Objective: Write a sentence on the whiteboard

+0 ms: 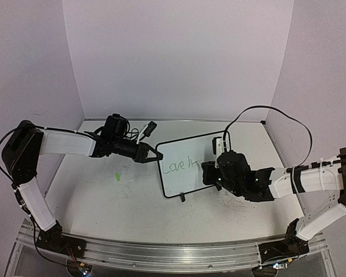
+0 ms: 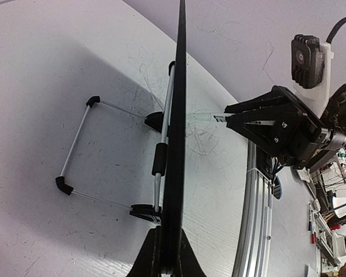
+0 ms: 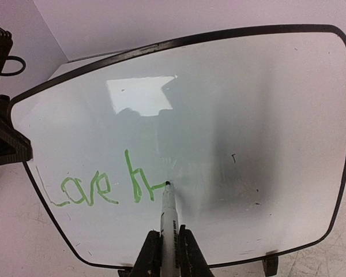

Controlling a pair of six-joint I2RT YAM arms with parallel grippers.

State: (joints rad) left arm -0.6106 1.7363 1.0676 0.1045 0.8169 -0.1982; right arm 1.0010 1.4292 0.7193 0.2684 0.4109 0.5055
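the whiteboard [image 1: 187, 167] stands on the counter [image 1: 104, 213] near the middle, a little to the right, and it leans back on a thin wire stand [image 2: 81, 144]; the left fingers [image 2: 149, 261] are closed narrow on its left edge; the right fingers [image 3: 150, 254] are closed on a green marker [image 3: 169, 216], and the tip touches the white surface just right of the green writing [image 3: 83, 190], which reads "love h" and the start of one more stroke.

i think the main danger is too much push from the marker; the board is held only at one edge and the stand is light, so a hard push on the right part could turn the board around the held edge or make its feet slide on the counter, and then the letters would come out crooked; too little push is the opposite problem, because the tip would leave the surface and the line would break.

the marker is gripped only at its lower part, with a long part free; a sideways stroke could tilt it between the fingers or let it slip.

the letters are large, so the sentence may not fit in one row.
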